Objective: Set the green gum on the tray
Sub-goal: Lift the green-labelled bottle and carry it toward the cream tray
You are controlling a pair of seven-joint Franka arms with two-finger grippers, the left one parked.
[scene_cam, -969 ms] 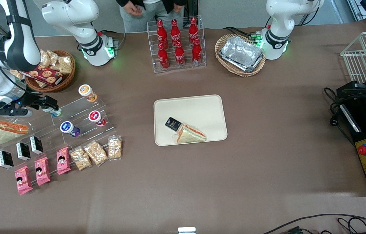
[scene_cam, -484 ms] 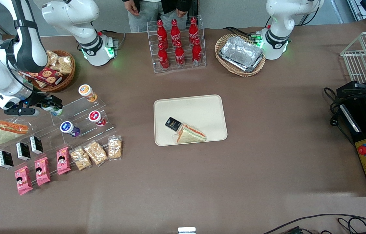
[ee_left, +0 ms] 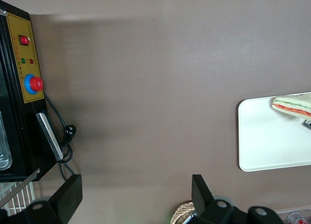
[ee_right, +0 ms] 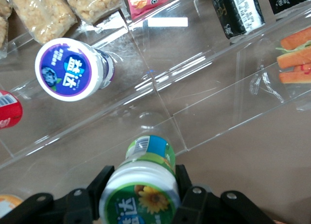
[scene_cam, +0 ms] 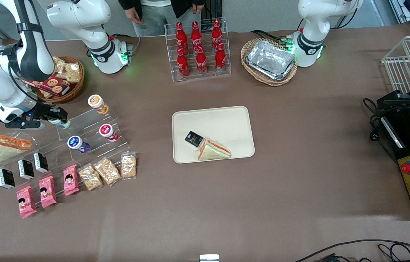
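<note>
We have the gripper (ee_right: 141, 192) clamped on the green gum (ee_right: 142, 182) at the clear stepped rack, well apart from the tray (scene_cam: 226, 118), and we judge this small rigid bottle light but slick, best pinched just under its lid.

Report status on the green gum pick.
Gripper at the clear stepped rack, jaws shut on green gum. Gum not yet on tray. Sandwich and black packet occupy tray's near part.
</note>
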